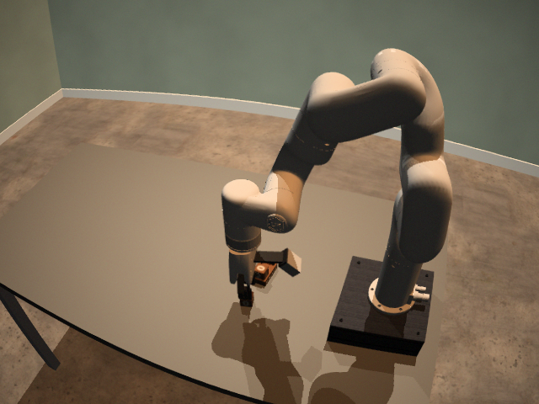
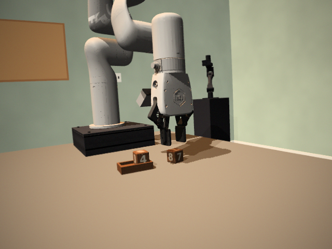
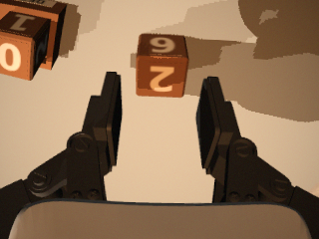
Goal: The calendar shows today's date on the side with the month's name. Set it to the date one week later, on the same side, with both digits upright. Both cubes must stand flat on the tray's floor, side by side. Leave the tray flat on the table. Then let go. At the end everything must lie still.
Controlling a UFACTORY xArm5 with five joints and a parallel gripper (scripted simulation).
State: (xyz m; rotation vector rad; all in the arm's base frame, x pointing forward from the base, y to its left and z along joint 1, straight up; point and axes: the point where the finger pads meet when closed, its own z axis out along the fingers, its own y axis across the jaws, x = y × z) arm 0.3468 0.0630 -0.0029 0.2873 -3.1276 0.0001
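The wooden tray [image 1: 263, 284] [image 2: 137, 169] [image 3: 61, 31] lies flat on the table. One cube [image 1: 261, 269] [image 2: 141, 157] [image 3: 19, 50] stands at one end of it, with 0 on top and 1 and 4 on two sides. The other part of the tray is free. The loose cube [image 1: 246, 301] [image 2: 175, 155] [image 3: 161, 67] stands on the table beside the tray, with 2 on top. The exterior view shows its sides 8 and 7; the wrist view shows a 6 or 9. My gripper [image 1: 245, 290] [image 2: 173, 138] [image 3: 160, 94] is open and empty, pointing down above and near the loose cube. The month's name is not readable.
The robot's dark base block [image 1: 378, 323] [image 2: 118, 139] stands on the same table [image 1: 130, 261] [image 2: 161, 203]. The tray is close beside the gripper. A dark pedestal [image 2: 212, 118] with a small arm stands in the background.
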